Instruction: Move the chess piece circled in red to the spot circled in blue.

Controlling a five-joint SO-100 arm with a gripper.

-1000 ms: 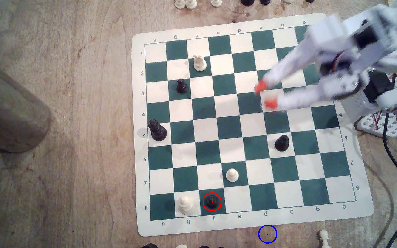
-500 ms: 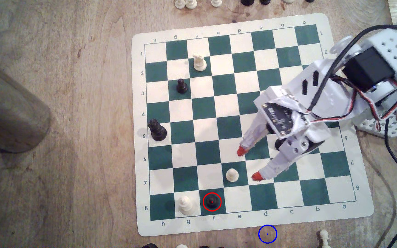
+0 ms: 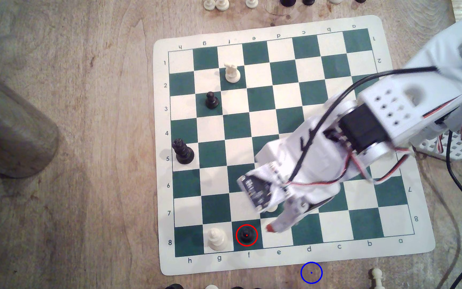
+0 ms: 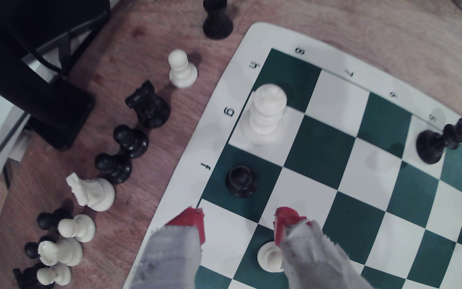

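Nothing is lifted yet: the black pawn (image 3: 246, 235) stands on its red-circled green square beside the white king (image 3: 216, 238), the jaws (image 4: 239, 223) spread empty just short of it, the blue-circled spot (image 3: 311, 272) unfilled

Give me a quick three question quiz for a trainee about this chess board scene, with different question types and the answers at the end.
1. True or false: the hand is shut on the black pawn.
2. Multiple choice: the black pawn stands on which square? A) e7 B) f8 C) h5
3. Fill in: the blue circle marks bare ____ just off the board's edge, below file d in the exterior view.

Key: 1. False: the hand is open, red fingertips short of the pawn. 2. B, next to the white piece on g8. 3. Wood.
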